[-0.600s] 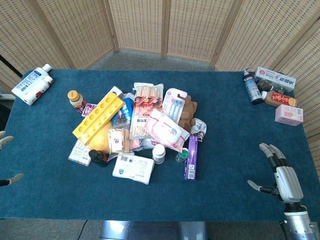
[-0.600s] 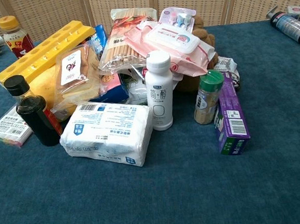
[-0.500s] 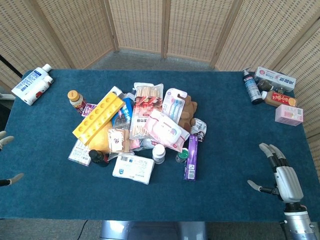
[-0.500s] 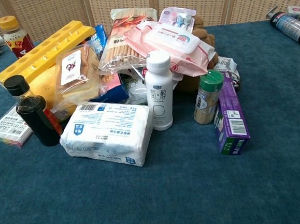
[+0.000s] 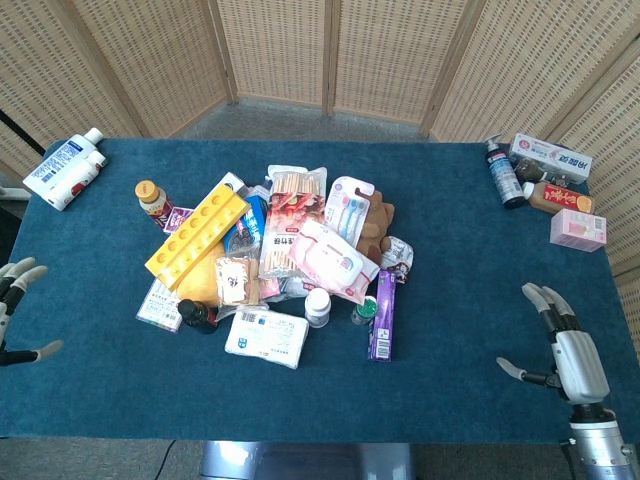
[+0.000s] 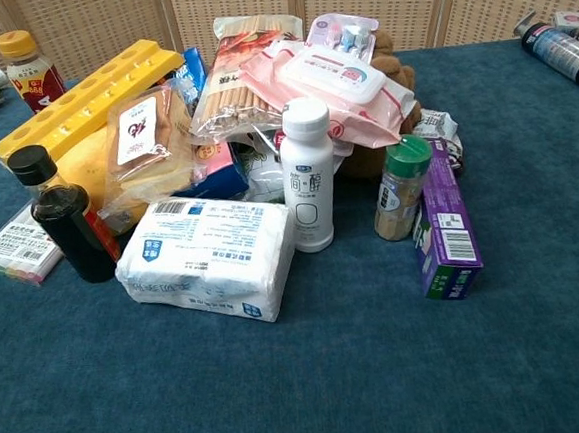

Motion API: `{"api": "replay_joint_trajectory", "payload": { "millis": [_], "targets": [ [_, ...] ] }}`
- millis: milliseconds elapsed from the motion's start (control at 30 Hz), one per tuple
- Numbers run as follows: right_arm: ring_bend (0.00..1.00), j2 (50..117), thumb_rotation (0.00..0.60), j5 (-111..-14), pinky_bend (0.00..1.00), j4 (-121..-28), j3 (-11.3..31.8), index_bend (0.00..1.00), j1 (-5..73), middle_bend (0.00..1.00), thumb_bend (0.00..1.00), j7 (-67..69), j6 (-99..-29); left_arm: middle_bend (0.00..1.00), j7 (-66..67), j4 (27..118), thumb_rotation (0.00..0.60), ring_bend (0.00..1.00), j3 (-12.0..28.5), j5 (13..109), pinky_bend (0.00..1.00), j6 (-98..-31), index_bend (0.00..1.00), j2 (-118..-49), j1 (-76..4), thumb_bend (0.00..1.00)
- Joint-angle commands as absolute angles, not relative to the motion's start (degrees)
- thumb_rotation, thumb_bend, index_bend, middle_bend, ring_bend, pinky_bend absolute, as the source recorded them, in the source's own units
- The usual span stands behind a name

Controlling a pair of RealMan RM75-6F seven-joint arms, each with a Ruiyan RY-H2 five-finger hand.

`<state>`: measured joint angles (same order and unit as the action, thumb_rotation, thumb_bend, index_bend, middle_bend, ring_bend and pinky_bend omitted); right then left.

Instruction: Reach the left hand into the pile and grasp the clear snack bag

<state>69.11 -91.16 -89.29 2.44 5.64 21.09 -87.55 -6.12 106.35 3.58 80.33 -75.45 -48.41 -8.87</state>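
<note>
Since a moment ago the left hand (image 5: 14, 305) has edged in at the frame's left edge, fingers spread, empty. Well right of it, the clear snack bag (image 5: 236, 280) lies mid-pile on the blue table (image 5: 450, 240), wicker screens (image 5: 380, 55) behind.

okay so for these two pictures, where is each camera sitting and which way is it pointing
Head view: sits high, looks steeply down on the whole blue table; the left hand shows at the left edge, the right hand at lower right.
Chest view: sits low at the near edge, looks across at the pile; no hand shows.
Shared: the clear snack bag, white tissue pack, purple box.
</note>
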Motion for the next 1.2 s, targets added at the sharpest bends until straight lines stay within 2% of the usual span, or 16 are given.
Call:
{"api": "replay_joint_trajectory", "payload": {
  "millis": [33,133,333,600,733,933,1200],
  "targets": [
    [0.0,69.0,0.6,-91.1,0.0,-89.3,2.5,0.06,5.6,0.0,0.0,21.2,-87.6,0.0,-5.9,104.7,0.6,0.0,4.6,82.0,0.0,-75.1,0.11,-50.2,-10.6,0.0],
    [0.0,68.9,0.6,-91.1,0.0,-89.5,2.5,0.06,5.6,0.0,0.0,21.3,-87.6,0.0,-7.6,104.9,0.6,0.0,5.4,83.1,0.0,-74.0,0.1,-50.5,-12.2,0.0],
    [0.0,68.9,0.6,-91.4,0.0,-89.7,2.5,0.06,5.6,0.0,0.0,21.3,-87.7,0.0,-10.0,111.8,0.6,0.0,7.1,80.1,0.0,-66.2,0.09,-45.9,-17.0,0.0],
    [0.0,68.6,0.6,-91.6,0.0,-90.3,2.6,0.06,5.6,0.0,0.0,21.9,-88.2,0.0,0.6,120.3,0.6,0.0,12.3,67.7,0.0,-56.0,0.08,-45.2,-27.9,0.0],
    [0.0,68.2,0.6,-91.5,0.0,-90.4,2.9,0.06,5.5,0.0,0.0,22.6,-88.5,0.0,9.4,120.7,0.6,0.0,13.2,60.6,0.0,-52.7,0.08,-48.4,-34.1,0.0],
    [0.0,67.5,0.6,-91.0,0.0,-90.9,3.3,0.06,5.5,0.0,0.0,23.9,-88.8,0.0,24.5,120.3,0.6,0.0,11.1,49.4,0.0,-50.9,0.08,-55.7,-43.4,0.0],
    [0.0,66.7,0.6,-90.6,0.0,-91.5,3.8,0.06,5.3,0.0,0.0,25.4,-89.2,0.0,39.2,119.0,0.6,0.0,8.3,35.5,0.0,-57.1,0.07,-66.8,-53.1,0.0]
  ]
}}
